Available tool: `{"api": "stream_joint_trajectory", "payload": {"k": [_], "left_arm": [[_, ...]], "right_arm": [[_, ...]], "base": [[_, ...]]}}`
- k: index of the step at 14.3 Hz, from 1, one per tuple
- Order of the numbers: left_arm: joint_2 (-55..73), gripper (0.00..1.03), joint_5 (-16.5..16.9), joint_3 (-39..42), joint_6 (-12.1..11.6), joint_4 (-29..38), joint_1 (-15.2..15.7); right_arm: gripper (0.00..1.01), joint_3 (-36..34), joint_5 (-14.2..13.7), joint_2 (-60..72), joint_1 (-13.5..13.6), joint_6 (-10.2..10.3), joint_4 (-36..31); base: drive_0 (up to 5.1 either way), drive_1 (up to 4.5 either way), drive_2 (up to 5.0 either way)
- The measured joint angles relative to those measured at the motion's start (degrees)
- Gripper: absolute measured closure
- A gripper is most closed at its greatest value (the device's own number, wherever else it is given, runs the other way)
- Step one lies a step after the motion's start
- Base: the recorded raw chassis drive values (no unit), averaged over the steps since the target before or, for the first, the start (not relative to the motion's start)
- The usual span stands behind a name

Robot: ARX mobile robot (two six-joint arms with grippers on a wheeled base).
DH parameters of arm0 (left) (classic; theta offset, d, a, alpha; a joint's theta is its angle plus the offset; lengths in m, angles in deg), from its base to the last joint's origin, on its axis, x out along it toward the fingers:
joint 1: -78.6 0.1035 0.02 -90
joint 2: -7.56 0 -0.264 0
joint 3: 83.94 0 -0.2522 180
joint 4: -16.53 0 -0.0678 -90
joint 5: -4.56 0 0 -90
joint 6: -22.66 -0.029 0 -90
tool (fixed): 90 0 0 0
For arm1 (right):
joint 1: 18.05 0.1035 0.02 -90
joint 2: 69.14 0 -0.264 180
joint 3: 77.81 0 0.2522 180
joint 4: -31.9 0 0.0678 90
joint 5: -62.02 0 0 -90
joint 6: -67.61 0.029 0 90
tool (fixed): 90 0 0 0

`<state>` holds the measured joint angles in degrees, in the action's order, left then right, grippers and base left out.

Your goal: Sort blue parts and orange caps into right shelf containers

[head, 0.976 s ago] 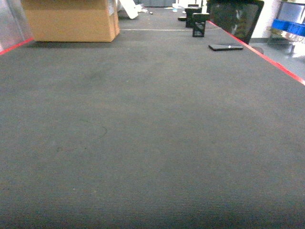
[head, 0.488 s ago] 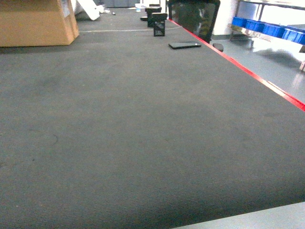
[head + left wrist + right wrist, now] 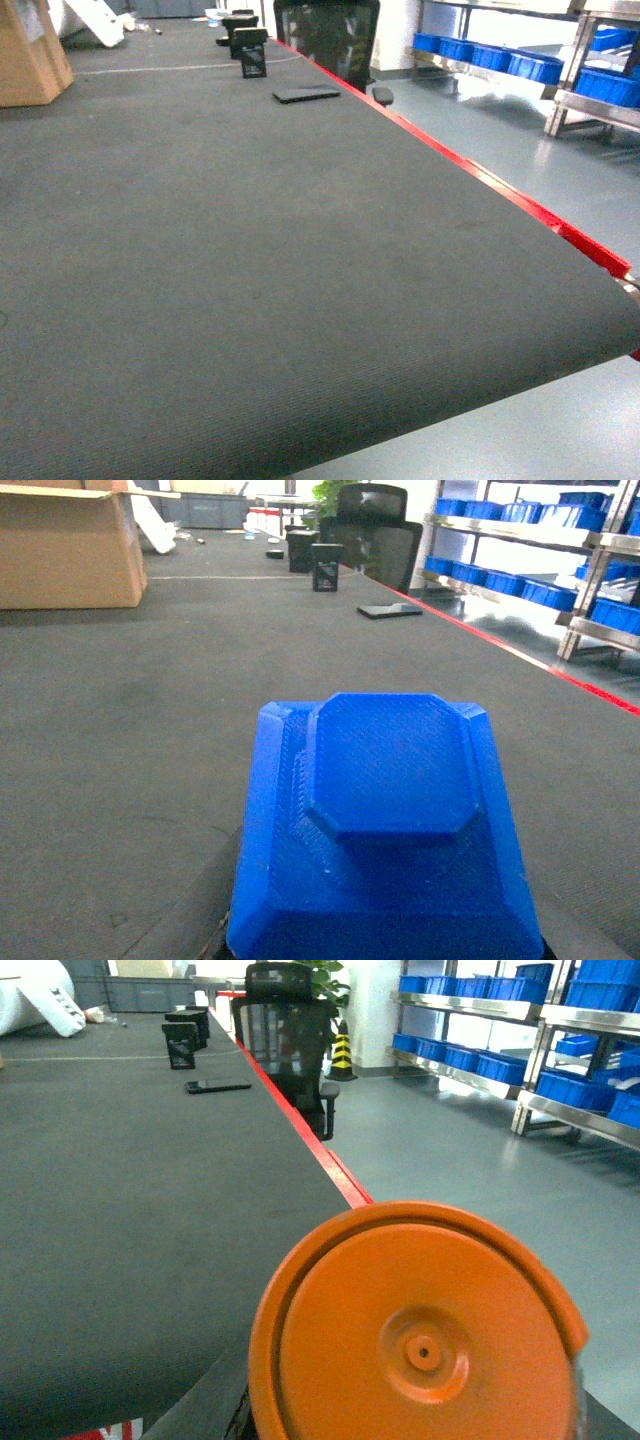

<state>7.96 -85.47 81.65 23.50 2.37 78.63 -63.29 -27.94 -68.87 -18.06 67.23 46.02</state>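
A blue part (image 3: 385,830), a faceted block with an octagonal raised top, fills the lower half of the left wrist view. My left gripper (image 3: 385,952) is shut on it, fingers almost wholly hidden beneath it. A round orange cap (image 3: 420,1345) fills the lower right wrist view, held in my right gripper (image 3: 415,1430), whose fingers are hidden behind it. The right shelf containers (image 3: 530,65), bright-blue crates, line steel shelves beyond the table's right edge; these containers (image 3: 480,1060) also show in the right wrist view. Neither gripper appears in the head view.
A long dark grey table (image 3: 250,250) with a red right edge (image 3: 480,175) borders grey floor (image 3: 560,180). A cardboard box (image 3: 30,55) stands far left. A black phone (image 3: 305,94), small black boxes (image 3: 252,55) and a black chair (image 3: 325,40) lie far off.
The head view has swung to the right: the cardboard box slid off to the left, and the table's red edge, the floor and the shelves with blue containers came into view.
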Motion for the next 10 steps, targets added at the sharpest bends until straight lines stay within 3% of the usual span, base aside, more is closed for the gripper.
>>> {"api": "stream_joint_trajectory", "payload": {"k": [10], "left_arm": [[0.0, 0.62, 0.0, 0.02, -0.02, 0.0, 0.0]], "right_arm": [[0.57, 0.0, 0.02, 0.0, 0.0, -0.02, -0.02]], "base": [[-1.6, -1.62, -1.6]]}}
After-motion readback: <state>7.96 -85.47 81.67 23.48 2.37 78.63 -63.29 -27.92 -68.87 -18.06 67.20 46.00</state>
